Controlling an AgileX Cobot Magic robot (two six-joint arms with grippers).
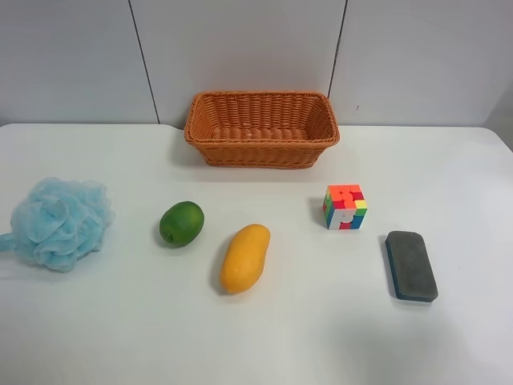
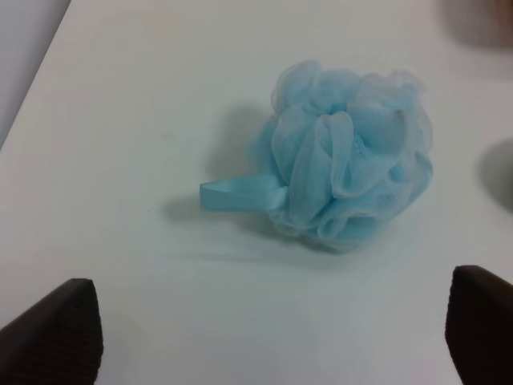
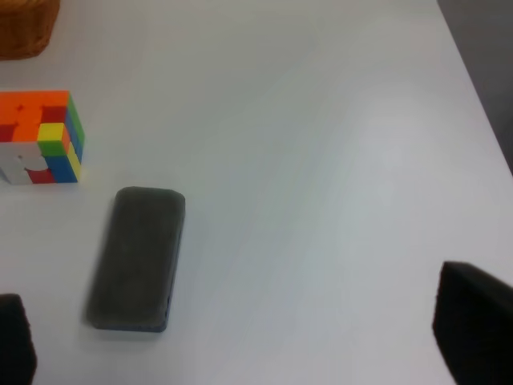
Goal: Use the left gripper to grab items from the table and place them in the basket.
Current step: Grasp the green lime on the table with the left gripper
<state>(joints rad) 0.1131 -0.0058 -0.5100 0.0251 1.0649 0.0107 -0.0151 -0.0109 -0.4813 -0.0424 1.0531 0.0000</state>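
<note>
The wicker basket (image 1: 258, 154) stands empty at the back of the white table (image 1: 337, 345). In front of it lie the light-blue bath pouf (image 1: 60, 222), the green fruit (image 1: 182, 222), the mango (image 1: 244, 257), the puzzle cube (image 1: 345, 206) and the dark grey eraser (image 1: 411, 265). No arm shows in the exterior high view. My left gripper (image 2: 268, 341) is open and empty, short of the pouf (image 2: 349, 156). My right gripper (image 3: 244, 341) is open and empty, with the eraser (image 3: 138, 257) and the cube (image 3: 40, 136) ahead of it.
A grey panelled wall (image 1: 240, 48) rises behind the table. A corner of the basket (image 3: 24, 28) shows in the right wrist view. The table's edge (image 3: 481, 112) runs along one side of that view, and another edge (image 2: 32, 88) shows in the left wrist view.
</note>
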